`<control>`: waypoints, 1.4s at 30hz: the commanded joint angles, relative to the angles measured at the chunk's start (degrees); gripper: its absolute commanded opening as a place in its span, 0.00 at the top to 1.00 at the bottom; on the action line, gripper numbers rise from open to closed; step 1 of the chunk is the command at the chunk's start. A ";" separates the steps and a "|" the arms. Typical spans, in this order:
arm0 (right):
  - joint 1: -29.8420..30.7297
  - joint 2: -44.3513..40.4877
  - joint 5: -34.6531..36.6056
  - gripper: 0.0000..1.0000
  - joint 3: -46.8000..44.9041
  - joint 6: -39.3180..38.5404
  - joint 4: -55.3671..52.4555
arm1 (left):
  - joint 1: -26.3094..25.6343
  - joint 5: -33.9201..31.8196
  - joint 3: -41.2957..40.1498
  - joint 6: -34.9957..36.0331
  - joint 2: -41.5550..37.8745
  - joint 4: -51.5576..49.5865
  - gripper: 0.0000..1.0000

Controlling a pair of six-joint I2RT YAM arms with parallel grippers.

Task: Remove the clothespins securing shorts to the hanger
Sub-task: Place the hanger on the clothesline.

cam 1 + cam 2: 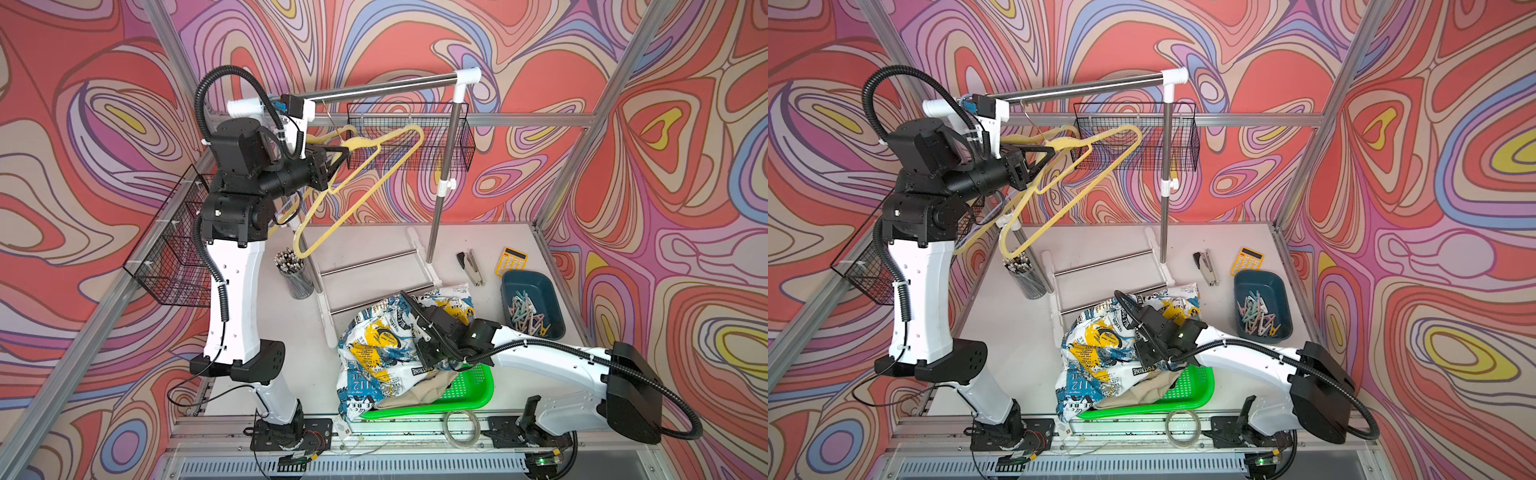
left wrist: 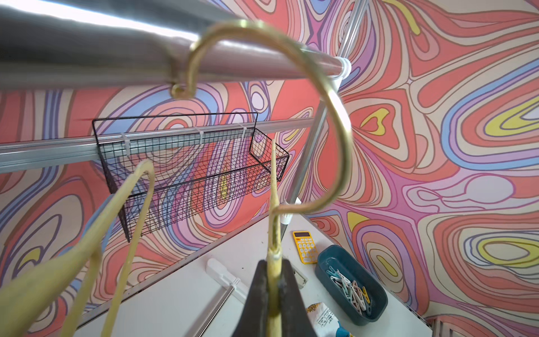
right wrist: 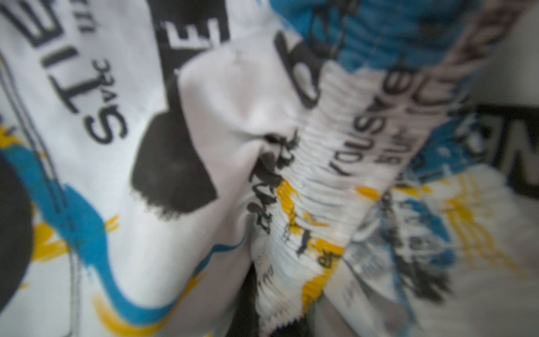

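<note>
In both top views, the left hand point(image 1: 338, 156) point(image 1: 1038, 160) is raised high and clenched on the neck of a yellow hanger point(image 1: 370, 143) point(image 1: 1075, 143), just below the steel rail point(image 1: 374, 87) of a garment rack. The right hand point(image 1: 428, 349) point(image 1: 1148, 353) is low over the counter point(image 1: 374, 241), pressed into the printed shorts point(image 1: 374, 332) point(image 1: 1096, 336), which lie in a heap partly over a green basket point(image 1: 469, 386). Beige shorts point(image 1: 419, 388) show under the heap, inside the basket. The clothespins point(image 1: 525, 313) point(image 1: 1256, 313), pink and mint, lie loose in a dark blue tub point(image 1: 536, 280) at the counter's right edge, well apart from the hanger.

In the left wrist view, the two black fingers point(image 2: 259, 294) pinch the hanger's neck between them, and its brass hook point(image 2: 335, 116) curves in front of the rail point(image 2: 116, 58). The tub point(image 2: 329, 262) of clothespins point(image 2: 353, 287) sits on the counter far below.

In the right wrist view, the printed shorts point(image 3: 233, 102) fill the whole frame, blurred and very close, with a ribbed waistband point(image 3: 320, 175) running across. The right hand is closed; whether it pinches cloth cannot be told
</note>
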 commanded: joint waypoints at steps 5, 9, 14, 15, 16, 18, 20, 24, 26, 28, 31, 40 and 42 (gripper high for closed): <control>-0.04 2.87 -2.03 1.00 1.91 -0.38 0.47 | 0.23 1.59 -5.73 0.74 -5.44 11.18 1.00; -0.07 3.59 -2.03 1.00 2.83 -0.90 -0.06 | 0.27 1.76 -5.47 2.15 -5.32 11.12 1.00; -0.19 3.95 -2.21 1.00 2.99 -0.66 -0.02 | 0.25 -0.40 -6.82 2.16 -6.06 12.86 1.00; -0.24 3.91 -2.30 1.00 2.99 -0.69 0.01 | 0.41 -0.64 -6.12 2.10 -5.51 12.65 1.00; -0.24 3.86 -2.40 1.00 2.90 -0.58 0.16 | 0.50 -0.96 -4.94 1.85 -4.76 12.12 1.00; -0.21 3.80 -2.36 1.00 2.82 -0.55 0.12 | 0.58 -1.71 -2.87 1.39 -3.24 11.26 1.00; -0.24 3.77 -2.30 1.00 2.81 -0.50 0.14 | 0.72 -2.27 -2.45 0.65 -2.46 11.87 1.00; -0.33 3.84 -2.52 1.00 2.72 -0.14 0.27 | 1.52 -2.54 -2.37 -1.10 -0.98 13.23 1.00; -0.33 3.84 -2.63 1.00 2.59 -0.03 0.42 | 2.11 -2.41 -2.24 -2.01 -0.20 13.67 1.00; -0.33 3.71 -2.68 1.00 2.47 0.10 0.52 | 2.96 -2.52 -2.10 -3.34 0.52 14.05 1.00; -0.33 3.79 -2.67 1.00 2.46 0.17 0.51 | 4.74 -0.68 -2.10 -6.63 1.77 15.93 1.00; -0.41 4.81 -3.19 1.00 2.54 0.11 1.22 | 5.68 0.01 -10.63 -9.86 -1.34 19.95 1.00; -0.37 5.24 -3.43 1.00 2.76 -0.04 1.29 | 5.68 -1.18 -14.29 -10.10 -3.57 20.69 1.00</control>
